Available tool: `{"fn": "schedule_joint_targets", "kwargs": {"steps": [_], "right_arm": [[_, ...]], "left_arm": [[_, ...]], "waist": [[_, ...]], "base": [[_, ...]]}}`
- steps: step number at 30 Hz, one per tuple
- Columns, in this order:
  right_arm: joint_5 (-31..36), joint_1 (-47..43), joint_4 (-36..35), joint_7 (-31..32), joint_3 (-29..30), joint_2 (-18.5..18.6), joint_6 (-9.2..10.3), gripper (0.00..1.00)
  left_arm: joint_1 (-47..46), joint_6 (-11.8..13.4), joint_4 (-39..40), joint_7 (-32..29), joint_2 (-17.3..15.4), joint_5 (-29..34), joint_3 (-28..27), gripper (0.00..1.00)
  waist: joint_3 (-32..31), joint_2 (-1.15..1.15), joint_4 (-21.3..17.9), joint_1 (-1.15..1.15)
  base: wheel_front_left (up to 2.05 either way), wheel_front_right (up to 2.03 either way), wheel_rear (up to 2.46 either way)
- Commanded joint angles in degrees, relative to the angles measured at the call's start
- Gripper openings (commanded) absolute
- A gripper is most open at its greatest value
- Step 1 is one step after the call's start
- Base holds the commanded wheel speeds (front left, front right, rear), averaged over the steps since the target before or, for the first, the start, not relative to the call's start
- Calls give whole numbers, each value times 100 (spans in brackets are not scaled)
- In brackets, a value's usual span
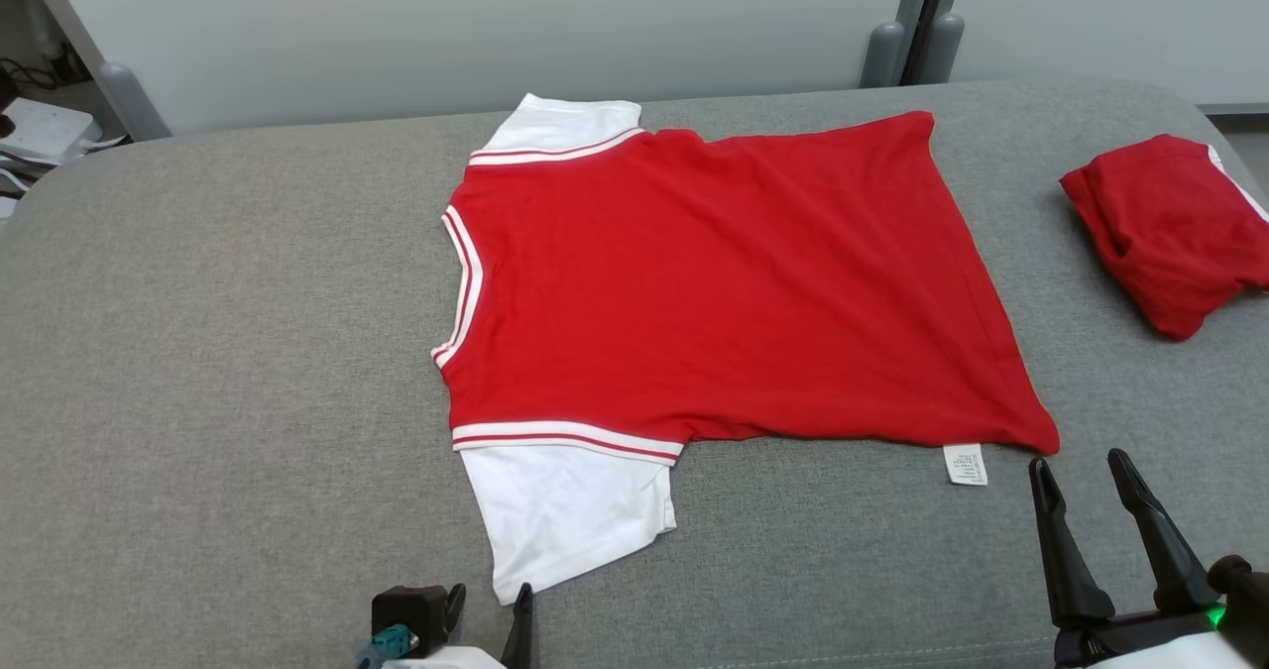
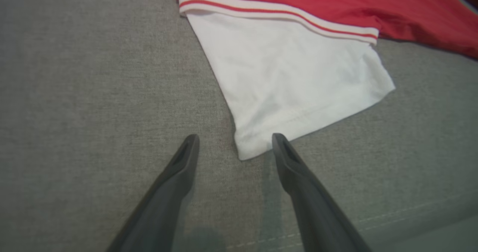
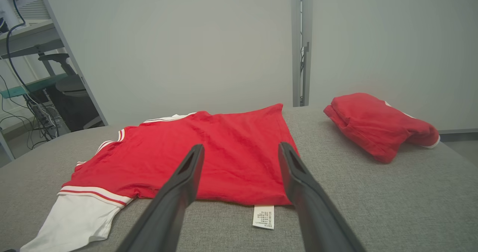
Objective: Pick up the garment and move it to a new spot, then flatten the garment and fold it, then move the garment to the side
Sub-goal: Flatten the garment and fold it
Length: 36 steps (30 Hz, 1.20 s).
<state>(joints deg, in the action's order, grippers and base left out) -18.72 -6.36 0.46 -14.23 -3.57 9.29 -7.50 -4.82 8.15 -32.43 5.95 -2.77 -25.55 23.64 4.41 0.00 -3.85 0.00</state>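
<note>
Nearest to us, our left gripper (image 2: 235, 136) hangs with its two dark fingers spread wide and nothing between them but air. In its wrist view the fingertips stand to either side of the outer corner of the garment's near sleeve (image 1: 565, 515), which is white. We cannot tell whether either tip touches the cloth. Our right gripper (image 1: 1079, 459) is likewise spread and empty, just on our side of the garment's near hem corner, close to it but apart from it. Beside that corner a small white care label (image 1: 965, 464) sticks out from the garment's near edge and lies flat. The garment (image 1: 714, 282) itself is a red shirt with white sleeves and red-and-white striped trim. It is laid out nearly flat in the middle of the grey padded surface (image 1: 218, 352), its collar towards our left and its hem towards our right, with a few soft wrinkles across the body. Its far sleeve (image 1: 565, 124), also white, reaches out from the garment's far left shoulder. To the right of the garment and well apart from it, a folded red garment (image 1: 1170, 228) with a thin white edge sits in a loose bundle near the padded surface's right end. Beyond the garment, past the surface's far edge, pale wall panels (image 1: 496, 25) stand upright.
</note>
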Motion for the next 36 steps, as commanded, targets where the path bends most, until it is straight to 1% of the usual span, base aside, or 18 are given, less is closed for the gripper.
{"fn": "schedule_joint_targets", "kwargs": {"steps": [1,5,6,7,8,10,13,16,18,20,22,24,26,30,36], "right_arm": [[-44,196,-182,-76,-94,135,1,100],[-19,231,-202,-76,-89,159,1,100],[-18,236,-205,-76,-84,164,1,100],[-18,239,-210,-76,-79,170,1,100],[-19,240,-215,-76,-75,175,1,100],[-6,237,-219,-76,-62,188,1,100],[-11,232,-198,-76,-39,206,1,100],[-33,275,42,-77,58,194,1,100],[-138,371,492,-77,198,129,1,100],[-318,583,1110,-77,269,112,1,100],[-493,890,1720,-45,137,212,1,100],[-656,1223,2323,166,0,324,1,100],[-868,1584,2819,300,30,352,1,100],[-1071,2182,3586,449,69,398,1,100],[-1585,2738,4321,521,-168,458,1,100]], "left_arm": [[-284,22,53,80,-11,-100,-147,100],[-414,-10,-209,191,-11,-246,-119,100],[-440,-26,-263,214,-11,-283,-97,96],[-464,-48,-313,227,-11,-318,-60,73],[-488,-75,-348,256,-11,-350,-21,45],[-531,-137,-439,251,-10,-386,91,0],[-590,-263,-552,243,-10,-438,247,0],[-607,-324,-603,286,-10,-483,325,0],[-603,-336,-600,332,-47,-486,320,0],[-585,-330,-576,363,-120,-486,300,0],[-570,-330,-521,350,-204,-481,296,0],[-568,-303,-439,335,-294,-465,284,0],[-575,-279,-336,308,-372,-456,273,0],[-592,-190,-108,267,-478,-440,244,0],[-651,-116,210,206,-544,-399,276,0]], "waist": [[16,0,-8,0],[55,0,-39,0],[58,0,-46,0],[59,0,-53,0],[59,0,-59,0],[57,0,-70,0],[57,0,-73,0],[79,0,-73,0],[130,0,-73,0],[187,0,-53,0],[258,0,-17,0],[339,0,28,0],[425,0,72,0],[558,0,152,0],[742,0,258,0]], "base": [[0,0,0],[0,0,0],[0,0,0],[0,0,0],[0,0,0],[0,0,0],[0,0,0],[0,0,0],[0,0,0],[0,0,0],[0,0,0],[0,0,0],[0,0,0],[0,0,0],[0,0,0]]}}
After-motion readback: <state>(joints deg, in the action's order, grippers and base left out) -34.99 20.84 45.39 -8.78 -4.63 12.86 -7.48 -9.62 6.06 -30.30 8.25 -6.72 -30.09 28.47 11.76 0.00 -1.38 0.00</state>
